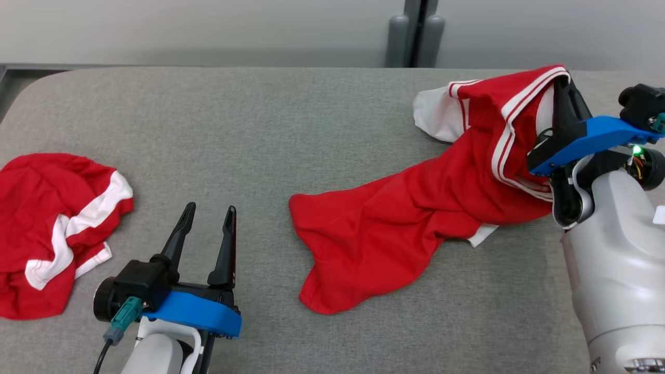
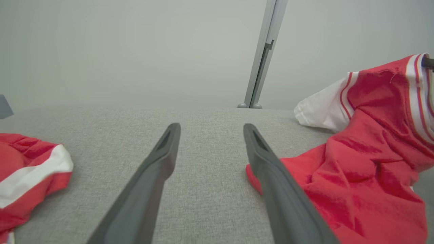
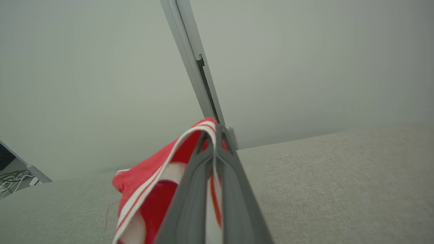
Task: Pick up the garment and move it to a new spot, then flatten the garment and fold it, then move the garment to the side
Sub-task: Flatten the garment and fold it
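A red garment [image 1: 400,218] with white sleeves and a striped white trim lies stretched across the grey table's right half, also seen at the right of the left wrist view as the red garment [image 2: 356,159]. My right gripper [image 1: 562,83] is shut on its striped collar edge and holds that end lifted off the table; in the right wrist view the right gripper [image 3: 216,130] pinches the trim between closed fingers. My left gripper [image 1: 210,210] stands open at the lower left, empty, just left of the garment's lower hem, and the left gripper [image 2: 211,127] points over bare table.
A second red and white garment [image 1: 52,228] lies crumpled at the table's left edge, seen again as the second garment [image 2: 30,173]. The grey fabric table [image 1: 260,130] ends at a pale wall with a grey post [image 1: 415,31] behind it.
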`<state>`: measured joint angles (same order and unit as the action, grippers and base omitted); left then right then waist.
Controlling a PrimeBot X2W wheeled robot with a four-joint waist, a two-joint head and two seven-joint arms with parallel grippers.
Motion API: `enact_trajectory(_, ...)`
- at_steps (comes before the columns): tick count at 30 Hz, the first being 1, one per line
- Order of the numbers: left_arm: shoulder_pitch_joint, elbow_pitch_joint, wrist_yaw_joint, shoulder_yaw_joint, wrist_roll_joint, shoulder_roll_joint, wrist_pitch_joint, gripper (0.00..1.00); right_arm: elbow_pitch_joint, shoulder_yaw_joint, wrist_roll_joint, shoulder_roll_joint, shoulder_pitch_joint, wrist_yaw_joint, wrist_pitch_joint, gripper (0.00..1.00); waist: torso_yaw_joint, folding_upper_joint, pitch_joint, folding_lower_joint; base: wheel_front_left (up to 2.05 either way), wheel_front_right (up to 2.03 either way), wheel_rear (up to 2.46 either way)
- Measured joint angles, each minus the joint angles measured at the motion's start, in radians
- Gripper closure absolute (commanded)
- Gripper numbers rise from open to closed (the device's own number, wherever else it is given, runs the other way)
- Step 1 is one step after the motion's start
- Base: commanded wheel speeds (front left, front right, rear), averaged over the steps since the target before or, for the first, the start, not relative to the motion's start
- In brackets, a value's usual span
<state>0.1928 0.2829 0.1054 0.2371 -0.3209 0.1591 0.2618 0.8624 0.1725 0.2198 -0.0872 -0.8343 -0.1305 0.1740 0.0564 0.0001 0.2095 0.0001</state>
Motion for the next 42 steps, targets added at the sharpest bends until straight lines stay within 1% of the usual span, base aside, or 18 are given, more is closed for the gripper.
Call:
enact_trajectory(1, 0.000, 0.000, 0.000, 0.001, 0.000, 0.001, 0.000, 0.00, 0.021, 0.004, 0.001, 0.000, -0.015, 0.000, 0.012, 0.55, 0.007, 0.0000, 0.006, 0.0000, 0.00, 0.00, 0.00)
enact_trajectory(2, 0.000, 0.001, 0.001, 0.000, 0.001, 0.001, 0.000, 0.00, 0.044, 0.000, 0.001, 0.000, -0.029, 0.000, 0.013, 0.00, 0.013, 0.0000, 0.010, 0.0000, 0.00, 0.00, 0.00)
enact_trajectory(6, 0.003, 0.006, 0.001, 0.000, 0.003, 0.002, 0.000, 0.00, 0.150, -0.018, -0.004, -0.001, -0.055, 0.000, -0.027, 0.00, 0.026, 0.0000, 0.009, 0.0000, 0.00, 0.00, 0.00)
enact_trajectory(9, 0.004, 0.012, 0.001, -0.001, 0.003, 0.001, 0.000, 0.00, 0.209, -0.049, -0.033, -0.021, -0.055, 0.000, -0.078, 0.00, 0.023, 0.0000, -0.008, 0.0000, 0.00, 0.00, 0.00)
enact_trajectory(11, 0.002, 0.014, 0.002, -0.003, 0.003, 0.001, 0.000, 0.00, 0.224, -0.072, -0.052, -0.032, -0.049, 0.000, -0.085, 0.00, 0.018, 0.0000, -0.023, 0.0001, 0.00, 0.00, 0.00)
enact_trajectory(15, -0.020, 0.018, 0.002, -0.012, 0.002, 0.000, 0.000, 0.00, 0.203, -0.125, -0.053, -0.047, -0.007, 0.000, -0.063, 0.00, -0.006, 0.0000, -0.065, 0.0000, 0.00, 0.00, 0.00)
enact_trajectory(19, -0.043, 0.017, 0.001, -0.024, -0.004, 0.001, 0.000, 0.00, 0.143, -0.161, -0.014, -0.050, 0.069, 0.000, -0.056, 0.00, -0.030, 0.0000, -0.094, -0.0002, 0.00, 0.00, 0.00)
enact_trajectory(23, -0.047, 0.007, -0.003, -0.029, -0.005, 0.002, 0.000, 0.00, 0.079, -0.164, 0.026, -0.076, 0.159, 0.000, -0.080, 0.00, -0.050, 0.0000, -0.102, -0.0003, 0.00, 0.00, 0.00)
enact_trajectory(26, -0.047, -0.001, -0.003, -0.031, -0.005, 0.002, 0.000, 0.00, 0.047, -0.156, 0.061, -0.081, 0.217, 0.000, -0.113, 0.00, -0.053, 0.0000, -0.090, -0.0002, 0.00, 0.00, 0.00)
enact_trajectory(30, -0.045, -0.010, -0.003, -0.028, -0.004, 0.002, 0.000, 0.00, 0.022, -0.142, 0.097, -0.082, 0.256, 0.000, -0.154, 0.00, -0.045, 0.0000, -0.070, -0.0002, 0.00, 0.00, 0.00)
enact_trajectory(35, -0.031, -0.008, -0.003, -0.025, -0.004, 0.003, 0.000, 0.00, 0.020, -0.119, 0.120, -0.072, 0.264, 0.000, -0.181, 0.00, -0.027, 0.0000, -0.048, -0.0002, 0.00, 0.00, 0.00)
enact_trajectory(38, -0.024, -0.006, -0.003, -0.022, -0.004, 0.004, 0.000, 0.00, 0.028, -0.100, 0.156, -0.058, 0.259, 0.000, -0.190, 0.00, -0.013, 0.0000, -0.037, -0.0001, 0.00, 0.00, 0.00)
enact_trajectory(42, -0.017, -0.003, -0.002, -0.022, -0.004, 0.006, 0.000, 0.00, 0.038, -0.085, 0.180, -0.067, 0.231, 0.000, -0.177, 0.00, 0.004, 0.0000, -0.022, -0.0002, 0.00, 0.00, 0.00)
